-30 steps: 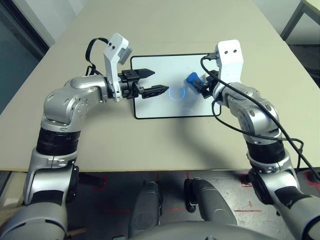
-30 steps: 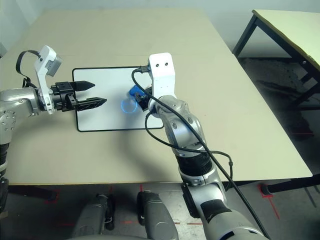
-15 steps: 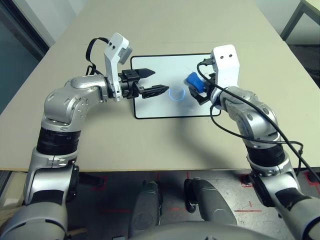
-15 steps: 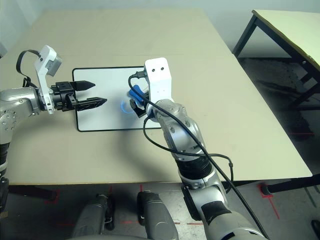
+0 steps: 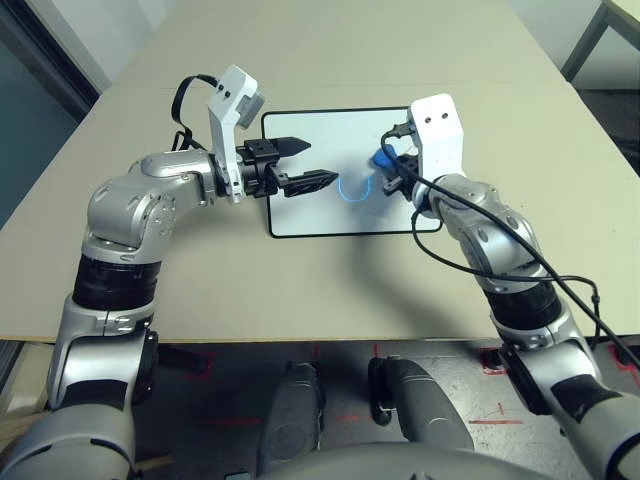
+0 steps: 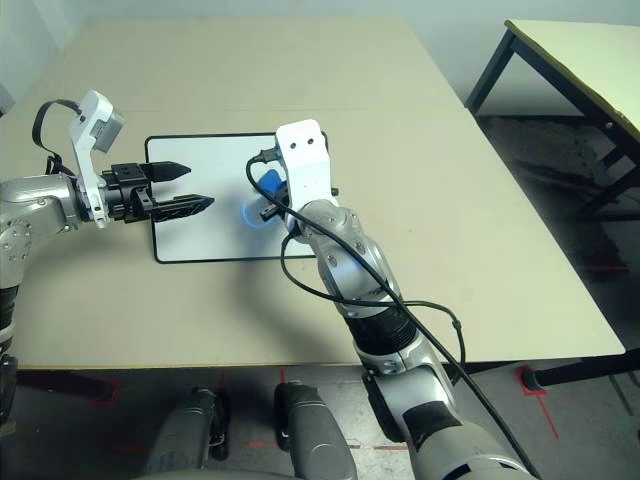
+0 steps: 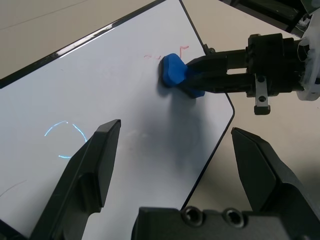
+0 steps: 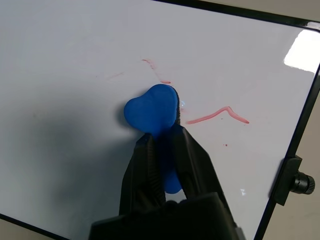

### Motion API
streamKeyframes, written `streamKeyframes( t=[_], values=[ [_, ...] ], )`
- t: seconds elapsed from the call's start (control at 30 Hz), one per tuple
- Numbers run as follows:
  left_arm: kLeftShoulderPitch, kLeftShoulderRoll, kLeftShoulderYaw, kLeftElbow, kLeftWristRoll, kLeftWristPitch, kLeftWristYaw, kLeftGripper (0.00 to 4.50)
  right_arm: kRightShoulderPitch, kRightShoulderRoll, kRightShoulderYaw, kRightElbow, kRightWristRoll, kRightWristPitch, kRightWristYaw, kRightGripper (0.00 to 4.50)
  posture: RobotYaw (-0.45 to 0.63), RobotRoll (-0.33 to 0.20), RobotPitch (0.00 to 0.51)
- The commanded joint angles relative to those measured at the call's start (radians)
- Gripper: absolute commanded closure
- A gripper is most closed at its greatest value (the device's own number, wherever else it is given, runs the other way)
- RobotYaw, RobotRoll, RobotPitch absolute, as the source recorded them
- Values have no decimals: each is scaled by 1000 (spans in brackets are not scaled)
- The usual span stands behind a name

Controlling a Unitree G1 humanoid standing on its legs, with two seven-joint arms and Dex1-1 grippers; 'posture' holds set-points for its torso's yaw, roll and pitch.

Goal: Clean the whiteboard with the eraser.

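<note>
The whiteboard (image 5: 320, 215) lies flat on the table, with a cyan circle of reflected light near its middle and red strokes (image 8: 215, 115) toward its right end. My right gripper (image 8: 162, 135) is shut on the blue eraser (image 8: 152, 107), which presses on the board beside the red strokes. From the head, the eraser (image 5: 383, 160) sits at the board's right part under my right wrist. My left gripper (image 5: 322, 160) hovers open over the board's left half with nothing between its fingers, pointing toward the eraser (image 7: 172, 70).
The beige table (image 5: 330, 290) spreads wide around the board. A black knob (image 8: 300, 182) sticks out from the board's frame near my right gripper. A second table (image 6: 580, 60) stands off to the right beyond the floor gap.
My right wrist has swung to the left over the board while the eraser stays at about the same spot on the board's right part. The left arm has not moved.
</note>
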Motion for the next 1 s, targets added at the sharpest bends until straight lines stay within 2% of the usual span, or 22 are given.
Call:
streamKeyframes(
  t=[0.03, 0.4, 0.83, 1.0],
  values=[
    [5, -1, 9, -12, -3, 8, 1, 0, 14, -6, 17, 30, -18, -16, -4, 4304, 25, 0, 147],
    [0, 2, 4, -2, 3, -1, -7, 0, -26, -38, -17, 70, -59, -82, -19, 4429, 24, 0, 135],
    [-8, -3, -4, 0, 6, -1, -12, 0, 45, 24, 90, 28, -63, -22, 27, 4457, 23, 0, 142],
    [-8, -3, -4, 2, 7, -1, -13, 0, 42, 14, 79, 34, -74, -24, 32, 4457, 22, 0, 142]
  ],
)
